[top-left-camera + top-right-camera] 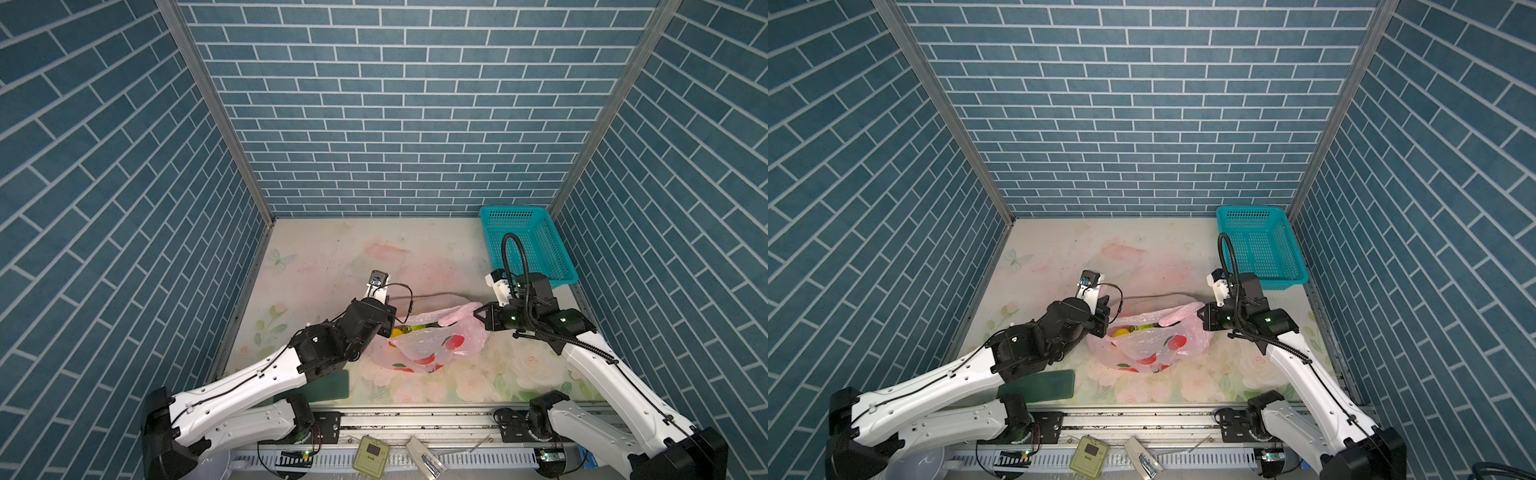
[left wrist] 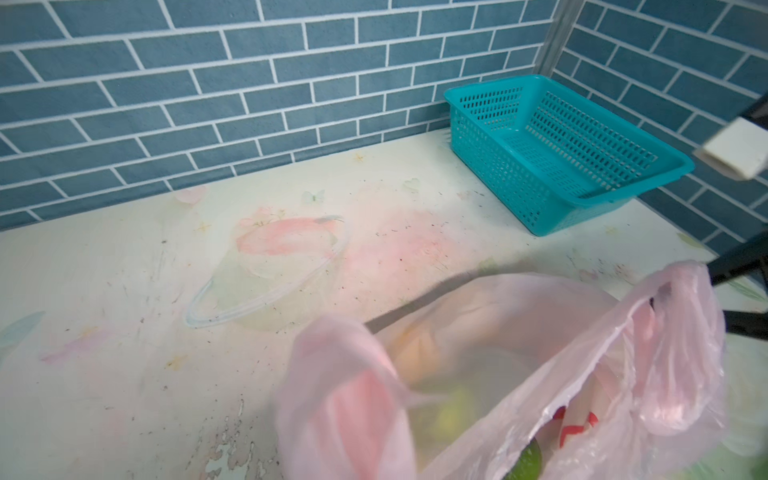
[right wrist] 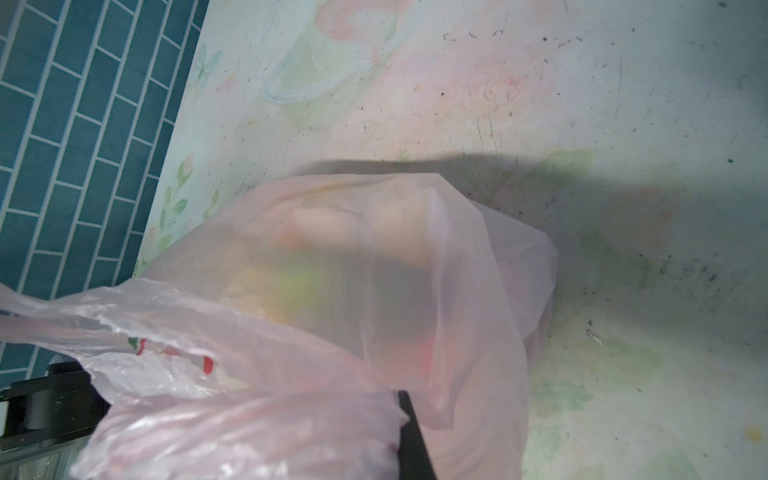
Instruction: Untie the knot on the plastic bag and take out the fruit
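Floral tabletop (image 1: 332, 249), blue brick walls: plastic bag (image 1: 432, 345) at centre, mouth spread, knot seemingly undone. The right gripper (image 1: 478, 313) clamps its 2 o'clock handle, the left gripper (image 1: 1105, 322) pinches its 10 o'clock rim. The fruit (image 1: 1121, 332) is not yet out.

We log the plastic bag (image 1: 432, 345) as thin translucent pink film, glossy and crinkled. The basket (image 2: 490, 158) is rigid teal perforated plastic, smooth. The table (image 1: 332, 249) is a matt floral print, scuffed and flaking.

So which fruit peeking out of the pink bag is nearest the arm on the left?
The yellow one, at the bag's open edge beside that arm; the green fruit lies farther along, toward the other arm.
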`<act>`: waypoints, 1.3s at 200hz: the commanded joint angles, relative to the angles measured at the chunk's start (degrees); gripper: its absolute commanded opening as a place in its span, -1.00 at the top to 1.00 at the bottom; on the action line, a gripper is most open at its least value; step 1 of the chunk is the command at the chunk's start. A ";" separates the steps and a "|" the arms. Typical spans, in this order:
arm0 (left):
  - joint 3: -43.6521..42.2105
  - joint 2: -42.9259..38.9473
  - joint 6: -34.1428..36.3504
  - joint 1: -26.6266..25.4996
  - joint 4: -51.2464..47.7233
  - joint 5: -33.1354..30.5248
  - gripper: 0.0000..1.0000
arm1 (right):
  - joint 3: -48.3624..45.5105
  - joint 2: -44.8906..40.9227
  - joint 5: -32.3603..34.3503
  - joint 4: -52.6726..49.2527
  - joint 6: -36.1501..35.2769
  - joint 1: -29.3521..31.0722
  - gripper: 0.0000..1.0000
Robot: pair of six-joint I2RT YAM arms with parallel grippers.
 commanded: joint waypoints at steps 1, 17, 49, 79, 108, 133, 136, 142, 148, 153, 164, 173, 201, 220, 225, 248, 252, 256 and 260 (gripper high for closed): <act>-3.16 -1.73 -2.24 -1.43 1.93 4.03 1.00 | -1.71 -1.74 -0.72 -0.08 2.00 0.22 1.00; -6.07 -2.11 -3.34 -3.43 3.91 3.27 1.00 | -3.09 -2.36 -1.35 0.39 2.71 0.25 1.00; -12.06 -1.57 -5.93 -6.24 8.72 -0.39 1.00 | -7.47 -2.74 -0.54 1.61 3.44 0.65 1.00; -13.53 -2.52 -4.77 -6.69 11.06 -5.35 1.00 | -10.92 -0.03 -0.95 2.02 4.54 0.84 1.00; -10.21 -3.99 0.00 -6.69 10.48 -6.21 1.00 | -3.66 -1.54 0.97 -7.01 0.33 0.85 0.38; -7.99 -4.36 2.88 -6.89 10.60 -6.00 1.00 | 8.06 -0.28 2.98 -16.37 -4.68 0.84 -0.03; -7.75 -4.37 3.19 -6.96 10.72 -5.89 1.00 | 9.39 0.03 2.94 -17.09 -5.17 0.85 -0.06; -7.42 -4.16 3.74 -7.16 10.91 -5.78 1.00 | 12.08 0.69 2.98 -18.28 -5.96 0.84 -0.10; -7.03 -3.96 4.23 -7.41 11.10 -5.86 1.00 | 14.51 1.28 3.11 -19.25 -6.56 0.84 -0.14; -7.01 -3.78 4.63 -7.65 11.17 -5.96 1.00 | 16.34 1.80 3.16 -19.74 -7.01 0.84 -0.17; -5.66 -3.37 5.61 -8.18 11.56 -6.11 1.00 | 20.16 3.05 2.96 -20.39 -8.24 0.88 -0.23; -4.87 -3.08 6.36 -8.62 11.90 -6.40 1.00 | 23.27 4.65 2.45 -20.96 -9.35 0.92 -0.26; -3.68 -3.06 8.20 -9.94 12.53 -7.67 1.00 | 30.13 9.82 0.69 -19.78 -14.80 2.64 -0.36; -3.53 -3.88 9.11 -10.66 12.99 -9.18 1.00 | 31.94 13.36 -0.70 -17.87 -19.09 5.29 -0.42; -3.65 -4.21 9.32 -10.92 13.09 -9.60 1.00 | 32.20 14.25 -0.71 -17.21 -20.51 6.05 -0.44; -3.78 -5.31 10.17 -11.76 13.37 -11.06 1.00 | 33.83 18.18 -2.00 -14.62 -27.00 9.08 -0.56; -3.69 -5.39 10.28 -11.88 13.36 -11.30 1.00 | 33.94 18.64 -2.45 -14.12 -27.98 9.43 -0.58; -3.65 -5.51 10.43 -12.01 13.43 -11.48 1.00 | 33.93 19.09 -2.96 -13.61 -29.09 9.88 -0.60; -3.62 -5.56 10.58 -12.16 13.62 -11.72 1.00 | 33.80 19.38 -3.34 -13.08 -30.20 10.24 -0.63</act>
